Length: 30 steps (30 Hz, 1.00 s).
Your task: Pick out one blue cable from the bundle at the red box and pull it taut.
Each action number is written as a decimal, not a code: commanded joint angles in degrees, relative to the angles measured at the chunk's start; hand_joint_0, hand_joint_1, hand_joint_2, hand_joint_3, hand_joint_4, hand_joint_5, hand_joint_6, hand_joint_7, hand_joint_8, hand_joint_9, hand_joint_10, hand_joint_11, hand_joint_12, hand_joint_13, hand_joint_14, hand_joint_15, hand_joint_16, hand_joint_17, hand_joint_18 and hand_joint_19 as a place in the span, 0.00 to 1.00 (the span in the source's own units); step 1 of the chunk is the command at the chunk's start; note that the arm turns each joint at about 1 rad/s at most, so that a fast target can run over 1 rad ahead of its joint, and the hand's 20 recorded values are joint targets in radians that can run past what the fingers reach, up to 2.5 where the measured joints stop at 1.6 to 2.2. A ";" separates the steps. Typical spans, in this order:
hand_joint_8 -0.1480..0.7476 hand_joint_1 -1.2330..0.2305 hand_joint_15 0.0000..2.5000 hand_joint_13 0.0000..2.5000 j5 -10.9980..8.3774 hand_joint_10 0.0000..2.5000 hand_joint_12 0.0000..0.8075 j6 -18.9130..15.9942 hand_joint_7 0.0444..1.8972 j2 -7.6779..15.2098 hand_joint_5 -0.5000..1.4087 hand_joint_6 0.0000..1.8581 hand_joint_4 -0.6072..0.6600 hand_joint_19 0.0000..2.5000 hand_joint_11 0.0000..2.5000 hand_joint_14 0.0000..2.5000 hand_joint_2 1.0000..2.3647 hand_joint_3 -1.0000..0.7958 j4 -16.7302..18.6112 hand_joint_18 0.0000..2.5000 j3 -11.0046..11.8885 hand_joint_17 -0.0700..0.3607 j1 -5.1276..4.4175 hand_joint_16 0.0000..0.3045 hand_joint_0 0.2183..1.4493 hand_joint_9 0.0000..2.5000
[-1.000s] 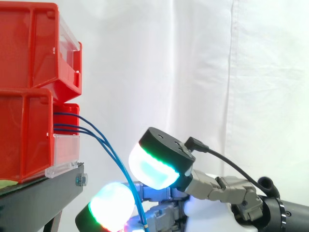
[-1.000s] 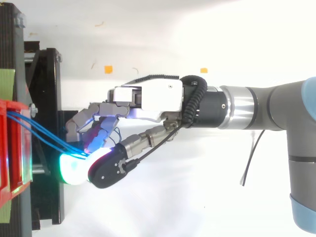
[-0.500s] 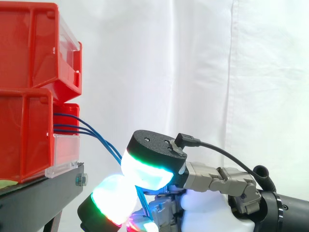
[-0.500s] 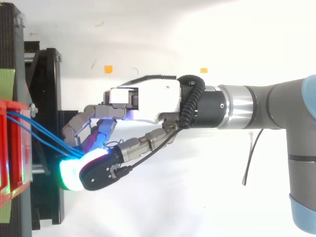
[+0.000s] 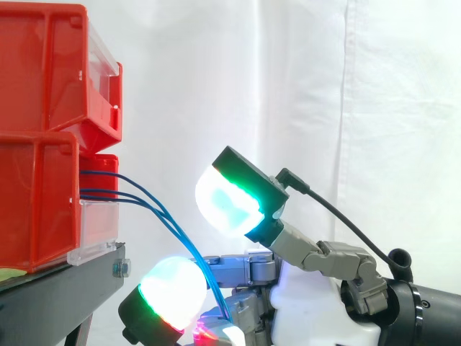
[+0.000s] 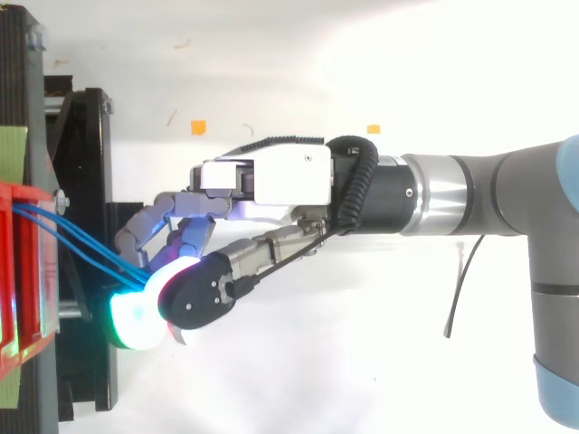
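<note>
Side view: the blue cables (image 5: 162,218) are leaving the red box (image 5: 105,163), which is sitting under an upper red bin (image 5: 50,65) on the black stand (image 5: 57,295). They are curving down and to the right, not running straight, into the hand (image 5: 306,313), which is reaching in low from the right before the white curtain (image 5: 360,108). One pad (image 5: 229,203), glowing green and white, is standing raised above the strands, and another is lying just below them, near the stand. Top view: the arm (image 6: 507,194) is entering from the right edge, and the hand (image 6: 271,181) is curling its fingers (image 6: 145,231) round the cables (image 6: 90,250) just beside the stand, without grasping them. Whether one strand or several are lying inside the hand is unclear, since the pads are covering that spot.
</note>
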<state>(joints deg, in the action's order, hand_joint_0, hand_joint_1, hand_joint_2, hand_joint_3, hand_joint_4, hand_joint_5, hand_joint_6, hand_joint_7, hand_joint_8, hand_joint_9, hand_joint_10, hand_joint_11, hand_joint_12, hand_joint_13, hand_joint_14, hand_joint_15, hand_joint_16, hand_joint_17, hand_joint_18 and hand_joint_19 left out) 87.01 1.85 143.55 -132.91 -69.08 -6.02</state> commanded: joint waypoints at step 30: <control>0.54 0.46 0.18 0.35 -0.26 0.01 0.52 2.28 0.51 -2.58 0.19 0.45 0.64 0.30 0.34 0.01 0.01 0.45 -6.48 0.32 0.00 0.50 0.57 0.21 0.31 0.49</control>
<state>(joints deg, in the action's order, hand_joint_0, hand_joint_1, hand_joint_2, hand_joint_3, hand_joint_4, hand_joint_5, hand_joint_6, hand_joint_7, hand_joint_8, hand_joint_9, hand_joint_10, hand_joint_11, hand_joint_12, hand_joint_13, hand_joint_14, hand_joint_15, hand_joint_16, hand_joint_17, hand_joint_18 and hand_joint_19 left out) 86.93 3.29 141.69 -137.06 -69.08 -5.49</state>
